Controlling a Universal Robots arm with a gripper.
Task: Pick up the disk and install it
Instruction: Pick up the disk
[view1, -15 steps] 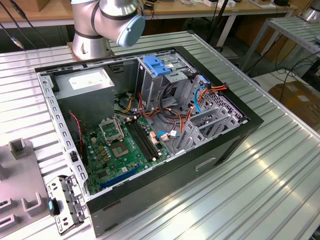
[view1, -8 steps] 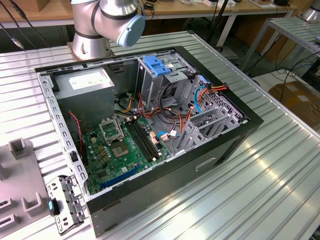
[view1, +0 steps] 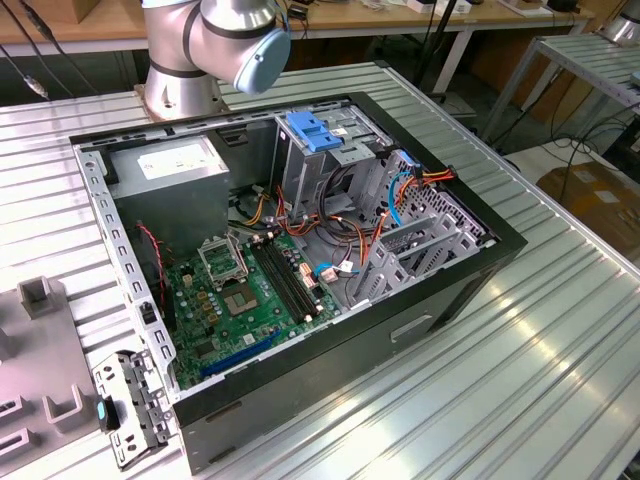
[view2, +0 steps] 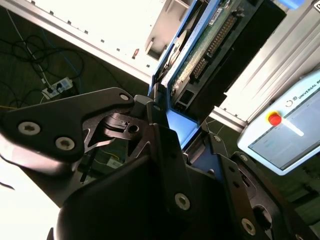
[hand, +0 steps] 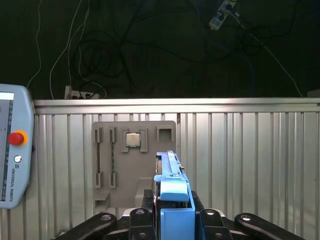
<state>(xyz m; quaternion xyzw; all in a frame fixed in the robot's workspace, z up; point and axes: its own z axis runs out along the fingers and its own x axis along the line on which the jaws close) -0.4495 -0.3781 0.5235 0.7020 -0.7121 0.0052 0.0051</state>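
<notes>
My gripper (hand: 172, 222) is shut on the disk (hand: 171, 192), which stands on edge between the black fingers (hand: 137, 220). In the first wrist view I see the disk's light-blue side rail end-on. In the second wrist view the gripper (view2: 182, 131) clamps the disk (view2: 207, 47) by one end, with its green circuit-board underside and blue rail showing. The exterior view has the open computer case (view1: 470, 265) lying on the ribbed metal table, with a drive cage topped by a light-blue bracket (view1: 315, 130). The arm's base and elbow (view1: 215, 40) stand behind the case.
Inside the case are a grey power supply box (view1: 175, 160), a green motherboard (view1: 250, 290) and loose cables (view1: 400, 190). A grey fixture plate (hand: 131, 172) with a chip lies on the table below the gripper. A teach pendant (hand: 12, 150) sits beside it. A metal bracket (view1: 130, 395) lies at the case's near corner.
</notes>
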